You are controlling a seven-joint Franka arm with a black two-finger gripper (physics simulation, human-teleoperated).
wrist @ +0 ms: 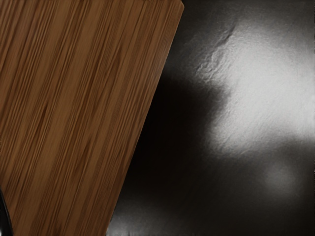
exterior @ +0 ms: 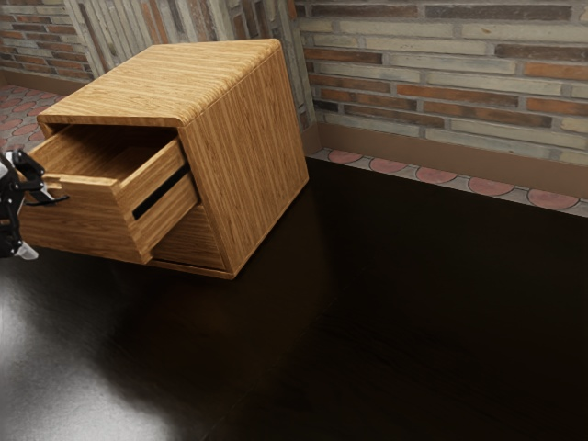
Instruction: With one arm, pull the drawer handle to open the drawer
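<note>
A wooden cabinet [exterior: 239, 138] stands on the dark glossy table [exterior: 367, 322] at the exterior view's upper left. Its top drawer [exterior: 106, 197] is pulled well out toward the left, and its hollow inside shows. My black gripper [exterior: 20, 191] is at the exterior view's left edge, right against the drawer's front face. The handle itself is hidden behind the hand. Below the open drawer, a lower drawer [exterior: 188, 243] sits flush in the cabinet. In the wrist view a striped wooden panel [wrist: 74, 118] lies close under my hand, with the black table [wrist: 236, 147] beside it.
A brick wall [exterior: 441, 64] runs behind the cabinet, with a brown skirting and red tiles [exterior: 432, 173] along the table's far edge. The black surface spreads wide to the exterior view's right and front of the cabinet.
</note>
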